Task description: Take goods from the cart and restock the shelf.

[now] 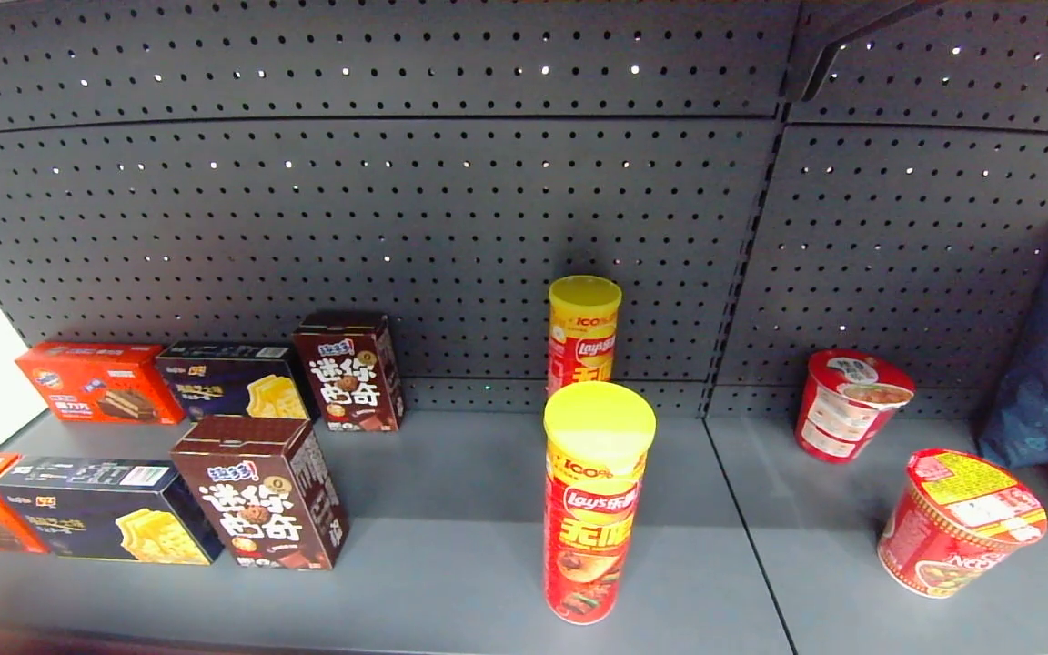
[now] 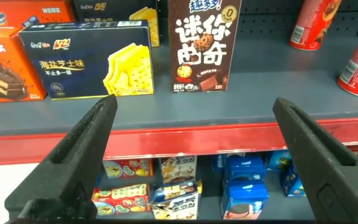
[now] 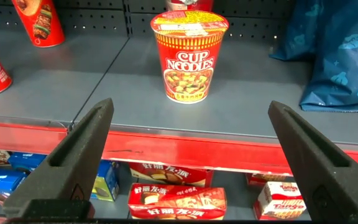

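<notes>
**A:** Where are the two tools?

**B:** Both hang just short of the red front lip of the shelf (image 1: 451, 546). The left tool (image 2: 194, 102) has its fingers spread wide with nothing between them. The right tool (image 3: 190, 104) is parted the same way and is empty too.

**A:** What lies ahead of the left tool?

**B:** Straight beyond its gap a brown cookie box (image 2: 202, 43) stands upright near the shelf's front. To the tool's left of that lies a navy cracker box (image 2: 86, 59), then an orange cake box (image 2: 5, 65), the three side by side. A rear row (image 1: 233, 382) of the same three kinds sits farther from the tool, against the pegboard wall (image 1: 397, 227).

**A:** And ahead of the right tool?

**B:** A cup noodles tub (image 3: 188, 56) stands upright directly in front of it, a little way in from the lip. A second cup (image 1: 847, 405) sits beyond that one, nearer the wall. On the tool's right a blue bag (image 3: 337, 56), soft plastic by the look of it, rests on the shelf near the tub but apart from it.

**A:** Anything between the two tools?

**B:** Two yellow-lidded cans stand upright, one behind the other. The front chip can (image 1: 597, 500) is nearer the tools and the rear chip can (image 1: 583, 332) is by the wall, both well apart from the boxes and the cups.

**A:** Below?

**B:** Under both tools a lower shelf (image 2: 185, 193) carries more packets.
</notes>
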`<state>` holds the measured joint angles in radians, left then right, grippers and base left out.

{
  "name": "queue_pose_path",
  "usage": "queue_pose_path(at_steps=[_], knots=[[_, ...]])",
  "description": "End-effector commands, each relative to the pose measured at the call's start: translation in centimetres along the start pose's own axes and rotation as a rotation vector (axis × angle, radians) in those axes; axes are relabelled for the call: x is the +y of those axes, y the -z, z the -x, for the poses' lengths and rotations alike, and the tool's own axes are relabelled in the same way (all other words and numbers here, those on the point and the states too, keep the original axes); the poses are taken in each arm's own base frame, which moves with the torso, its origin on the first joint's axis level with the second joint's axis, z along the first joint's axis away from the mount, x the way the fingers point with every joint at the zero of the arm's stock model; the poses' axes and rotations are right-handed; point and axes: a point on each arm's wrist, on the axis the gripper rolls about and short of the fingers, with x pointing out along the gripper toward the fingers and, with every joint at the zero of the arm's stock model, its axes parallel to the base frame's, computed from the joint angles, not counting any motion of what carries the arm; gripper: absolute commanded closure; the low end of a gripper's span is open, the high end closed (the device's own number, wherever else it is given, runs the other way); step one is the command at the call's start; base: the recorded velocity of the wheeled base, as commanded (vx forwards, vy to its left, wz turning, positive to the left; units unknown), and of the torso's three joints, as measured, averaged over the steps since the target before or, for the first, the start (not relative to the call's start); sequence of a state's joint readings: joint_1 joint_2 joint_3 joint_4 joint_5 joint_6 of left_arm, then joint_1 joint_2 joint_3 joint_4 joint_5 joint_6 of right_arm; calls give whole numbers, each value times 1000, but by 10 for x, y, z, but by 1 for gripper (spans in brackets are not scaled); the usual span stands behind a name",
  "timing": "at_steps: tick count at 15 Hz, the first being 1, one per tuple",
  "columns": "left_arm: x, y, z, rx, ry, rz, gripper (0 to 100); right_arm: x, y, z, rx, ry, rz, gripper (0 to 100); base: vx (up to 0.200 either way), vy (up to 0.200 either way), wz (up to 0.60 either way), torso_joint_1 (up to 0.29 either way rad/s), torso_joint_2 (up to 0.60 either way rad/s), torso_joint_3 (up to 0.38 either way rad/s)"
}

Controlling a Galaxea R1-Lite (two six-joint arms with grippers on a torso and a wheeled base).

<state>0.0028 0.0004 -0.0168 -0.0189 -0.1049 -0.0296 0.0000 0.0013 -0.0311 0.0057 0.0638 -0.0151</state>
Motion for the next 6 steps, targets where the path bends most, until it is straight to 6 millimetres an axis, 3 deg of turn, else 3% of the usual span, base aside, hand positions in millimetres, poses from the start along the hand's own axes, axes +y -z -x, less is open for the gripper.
queue_pose_path(at_steps=[1, 6], knots=[[0, 0, 0, -2, -2, 1, 0, 0, 0, 0, 3, -1, -1, 0, 0, 0, 0, 0, 0, 0], [0, 0, 0, -2, -1, -5, 0, 0, 0, 0, 2, -13, 5, 0, 0, 0, 0, 0, 0, 0]])
